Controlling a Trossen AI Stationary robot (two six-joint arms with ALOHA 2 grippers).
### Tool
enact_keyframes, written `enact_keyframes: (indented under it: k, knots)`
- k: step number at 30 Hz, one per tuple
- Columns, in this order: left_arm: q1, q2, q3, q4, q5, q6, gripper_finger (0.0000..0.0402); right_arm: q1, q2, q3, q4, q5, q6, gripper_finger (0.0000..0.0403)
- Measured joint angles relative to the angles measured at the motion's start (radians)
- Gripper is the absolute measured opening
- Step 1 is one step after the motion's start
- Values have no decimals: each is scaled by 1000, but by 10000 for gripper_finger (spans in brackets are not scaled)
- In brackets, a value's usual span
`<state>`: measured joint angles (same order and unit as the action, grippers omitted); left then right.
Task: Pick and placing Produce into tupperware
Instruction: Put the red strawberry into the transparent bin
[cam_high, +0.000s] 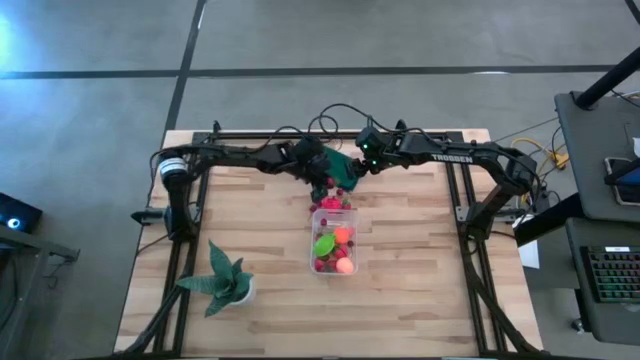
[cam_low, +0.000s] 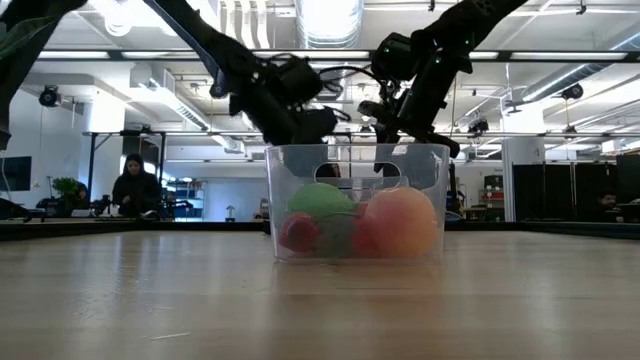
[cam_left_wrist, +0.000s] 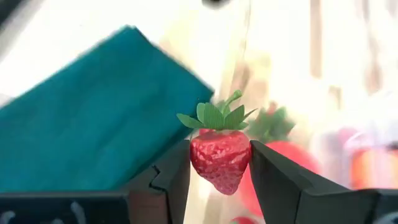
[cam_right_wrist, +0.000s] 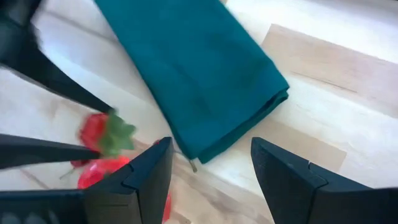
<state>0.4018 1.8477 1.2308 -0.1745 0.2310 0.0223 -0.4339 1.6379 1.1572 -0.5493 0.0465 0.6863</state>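
Observation:
The clear tupperware (cam_high: 334, 240) (cam_low: 357, 205) stands mid-table and holds a lime-green piece, orange balls and red pieces. A few loose red and pink produce pieces (cam_high: 333, 200) (cam_right_wrist: 102, 171) lie on the wood just beyond its far end. A small red strawberry (cam_left_wrist: 220, 158) (cam_right_wrist: 99, 134) with a green leaf cap sits between the fingers of my left gripper (cam_left_wrist: 220, 180) (cam_high: 322, 188), which is shut on it. My right gripper (cam_right_wrist: 208, 168) (cam_high: 352, 180) hovers open close by, over the edge of a folded teal cloth (cam_right_wrist: 199, 74), with nothing between its fingers. My left gripper pinches the strawberry by the two sides of its red body (cam_left_wrist: 198, 155) between its two fingers, at their free ends. The fingers slant down from the table's far left. The berry is clear of the table, with its leaf cap (cam_left_wrist: 217, 115) standing out of the fingers.
The teal cloth (cam_high: 345, 165) lies flat near the far edge, under both grippers. A spiky green potted plant (cam_high: 225, 280) stands at the near left. Bare wood stretches to the right of the tupperware and along the near edge.

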Motion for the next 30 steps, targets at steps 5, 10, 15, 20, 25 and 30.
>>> enact_keyframes:
  k: [5,10,15,20,25,30]
  knots:
    - [-20,-105,0,-10,23,-134,133,3,0,0,6,-1,-85,210]
    - [-84,-152,-2,-58,135,-251,133,4,0,0,15,12,-172,210]
    - [-211,-153,-2,-59,203,-306,132,22,-20,0,-3,30,-162,210]
    - [-323,-153,-22,-97,159,-337,132,88,-121,-1,-49,107,-94,210]
    - [-401,-158,-83,-107,38,-386,132,202,-259,0,-47,265,14,210]
    - [-431,-159,-159,-92,-189,-541,133,249,-300,0,-188,261,138,210]
